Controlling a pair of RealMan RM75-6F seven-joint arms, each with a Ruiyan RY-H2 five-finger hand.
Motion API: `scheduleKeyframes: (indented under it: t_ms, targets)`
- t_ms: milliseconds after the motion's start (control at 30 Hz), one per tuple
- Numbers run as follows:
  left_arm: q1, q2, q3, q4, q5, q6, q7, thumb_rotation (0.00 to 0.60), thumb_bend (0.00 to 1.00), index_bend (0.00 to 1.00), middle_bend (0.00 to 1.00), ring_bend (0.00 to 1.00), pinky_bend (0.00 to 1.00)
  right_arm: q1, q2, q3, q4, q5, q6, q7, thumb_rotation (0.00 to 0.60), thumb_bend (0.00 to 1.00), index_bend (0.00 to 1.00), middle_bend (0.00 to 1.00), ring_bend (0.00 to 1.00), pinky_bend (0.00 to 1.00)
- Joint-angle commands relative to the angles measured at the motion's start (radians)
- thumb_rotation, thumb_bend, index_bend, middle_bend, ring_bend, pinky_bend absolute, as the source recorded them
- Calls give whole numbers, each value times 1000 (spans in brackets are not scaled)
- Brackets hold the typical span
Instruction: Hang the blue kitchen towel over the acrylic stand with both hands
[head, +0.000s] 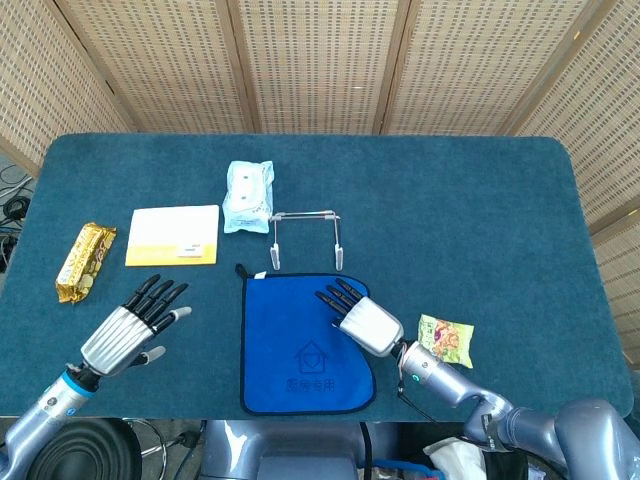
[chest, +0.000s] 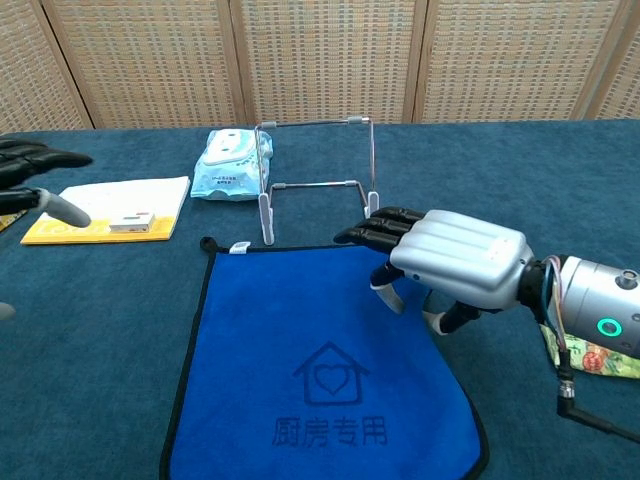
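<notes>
The blue kitchen towel (head: 305, 342) (house emblem printed on it) lies flat on the teal table cover (head: 480, 220), just in front of the clear acrylic stand with metal rails (head: 306, 238). The right hand (head: 358, 315) hovers over the towel's far right corner, fingers extended, holding nothing. The left hand (head: 130, 325) is spread and empty, left of the towel.

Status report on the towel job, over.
Both hands open: right hand over blue towel, left hand off it. Towel flat, unhung. Acrylic stand unobstructed.
</notes>
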Motion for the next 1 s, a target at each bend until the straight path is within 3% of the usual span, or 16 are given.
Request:
scheduleKeyframes:
  t_ms: [33,400,1000]
  targets:
    - [-147,-161,25,244,92,34,-147,600,0,260,0,0,0,3,4,0,-7,0,1,3,600,440,645,51,0,0]
    - [-253,-314,72,478,100,45,-196,600,0,260,0,0,0,8,8,-1,13,4,-3,10,600,440,645,51,0,0]
    - [-314,-422,139,576,42,-12,-228,600,6,260,0,0,0,7,4,-1,19,16,1,39,600,440,649,51,0,0]
